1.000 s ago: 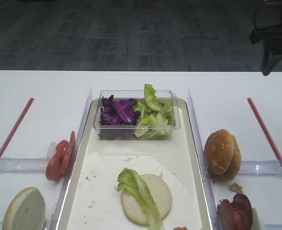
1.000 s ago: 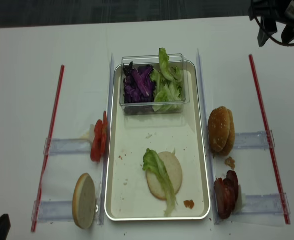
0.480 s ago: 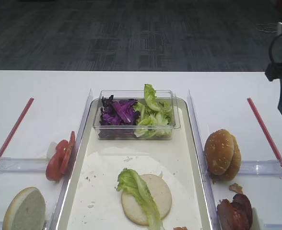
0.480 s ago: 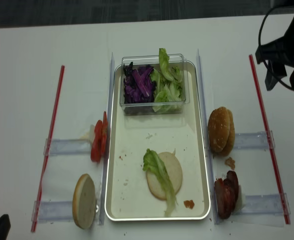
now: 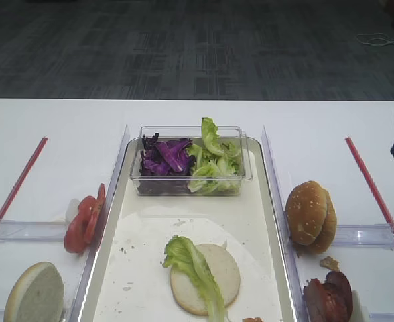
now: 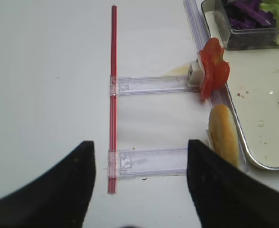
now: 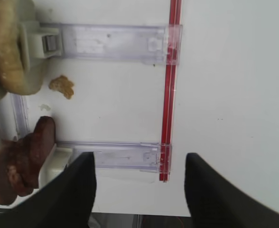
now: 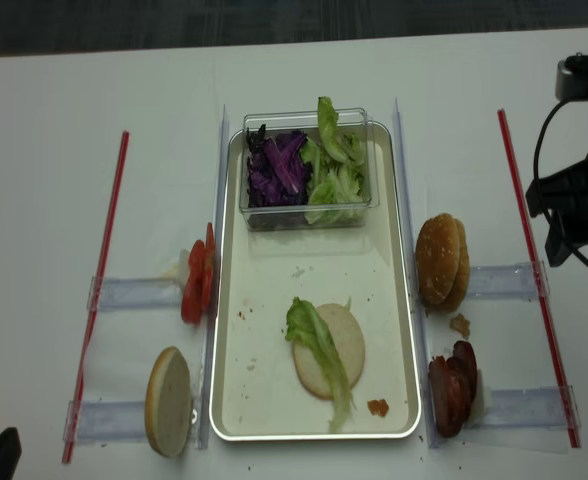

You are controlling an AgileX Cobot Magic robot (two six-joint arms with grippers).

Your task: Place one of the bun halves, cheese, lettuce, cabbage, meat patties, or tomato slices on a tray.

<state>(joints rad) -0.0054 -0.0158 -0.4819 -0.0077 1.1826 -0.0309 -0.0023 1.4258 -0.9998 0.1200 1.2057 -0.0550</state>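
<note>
Right wrist view puts your right gripper (image 7: 139, 190) over the table's right edge, jaws spread and holding nothing, with the meat patties (image 7: 18, 159) standing on edge in their clear holder just to its left. Those patties look like the next layer: the tray (image 8: 234, 300) already carries a pale bun half (image 8: 339, 350) near its front edge with a lettuce (image 8: 314, 345) leaf draped across it. Your left gripper (image 6: 139, 185) hangs over the table's left side, likewise spread and empty, nearest the bun half standing at the front left.

To take a patty well, bring the right gripper in from above and line the jaws across the outermost disc's thickness, not its face. They lean together and look glossy, so expect sticking; close on one only and lift straight up before travelling. Mind the sesame bun tops (image 8: 442, 260) behind and the crumb (image 7: 62, 86) between.
</note>
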